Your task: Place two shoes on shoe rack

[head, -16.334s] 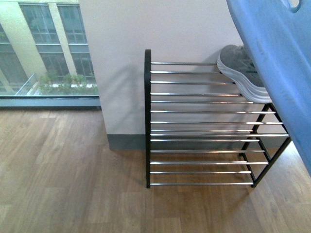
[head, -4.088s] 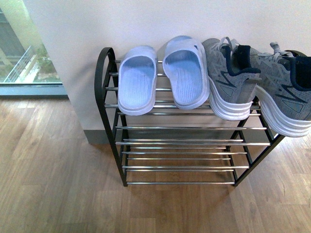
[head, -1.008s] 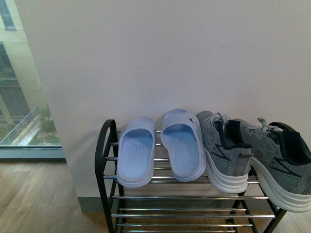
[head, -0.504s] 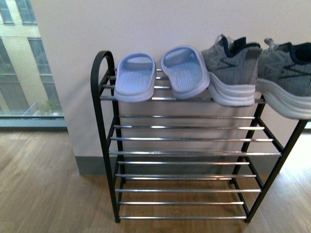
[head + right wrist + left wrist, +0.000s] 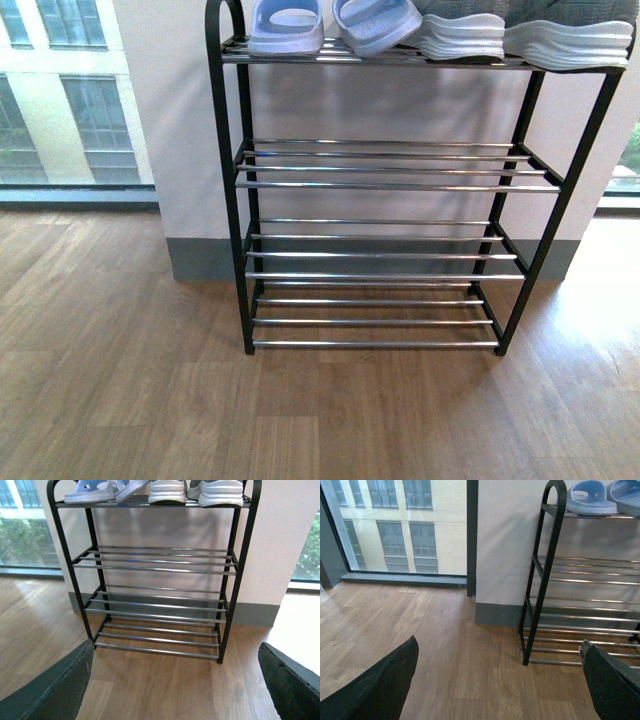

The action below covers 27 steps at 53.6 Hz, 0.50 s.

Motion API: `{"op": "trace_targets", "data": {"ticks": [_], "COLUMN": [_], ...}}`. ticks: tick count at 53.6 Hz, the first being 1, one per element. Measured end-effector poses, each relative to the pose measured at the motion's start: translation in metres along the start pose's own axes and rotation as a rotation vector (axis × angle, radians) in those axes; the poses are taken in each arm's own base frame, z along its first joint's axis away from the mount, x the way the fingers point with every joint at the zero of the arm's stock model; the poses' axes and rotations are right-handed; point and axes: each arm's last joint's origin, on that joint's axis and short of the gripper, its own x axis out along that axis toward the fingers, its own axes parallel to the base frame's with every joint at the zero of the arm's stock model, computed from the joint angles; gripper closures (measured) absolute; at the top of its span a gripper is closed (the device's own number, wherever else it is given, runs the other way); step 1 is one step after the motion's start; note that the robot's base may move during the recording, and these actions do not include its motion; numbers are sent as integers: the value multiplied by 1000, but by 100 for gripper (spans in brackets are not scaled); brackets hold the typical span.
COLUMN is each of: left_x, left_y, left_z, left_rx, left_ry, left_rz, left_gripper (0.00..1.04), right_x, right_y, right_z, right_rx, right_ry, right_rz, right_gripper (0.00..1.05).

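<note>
The shoe rack (image 5: 380, 180) stands on a wooden floor (image 5: 120, 400), with its back against a pale wall (image 5: 180, 120) that has a grey skirting strip (image 5: 205, 262) along the bottom. To the left of the wall there is a large window (image 5: 60, 90), and through it a light building with many panes is seen. Nothing stands on the floor in front of the rack, and the three lower tiers of chrome rods carry nothing.

All shoes are on the top tier. The two pale blue slides (image 5: 330, 25) lie side by side at the left end, just beside the arched side rail. The grey sneakers (image 5: 510, 35) sit to the right of them; in the front view their white soles and part of their grey uppers show, and the right one hangs a little over the front rod. In the right wrist view the slides (image 5: 102, 491) and the sneakers (image 5: 195, 490) are seen in the same order.

The arms are not in the front view. The left gripper (image 5: 500, 680) and the right gripper (image 5: 175, 680) are both up at about the height of the top tier, facing the rack and well apart from it. Their jaws stand wide apart and hold nothing.
</note>
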Motion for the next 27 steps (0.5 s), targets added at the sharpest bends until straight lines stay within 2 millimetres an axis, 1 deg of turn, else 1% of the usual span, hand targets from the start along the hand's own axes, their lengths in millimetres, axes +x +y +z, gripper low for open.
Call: {"op": "trace_targets", "data": {"ticks": [27], "left_x": [0], "left_y": [0], "left_z": [0], "left_rx": [0], "left_ry": [0], "left_rz": [0], "left_gripper": [9], "right_x": [0], "right_y": [0], "right_z": [0], "right_rx": [0], "right_ry": [0], "right_rz": [-1], "right_gripper": [9]}}
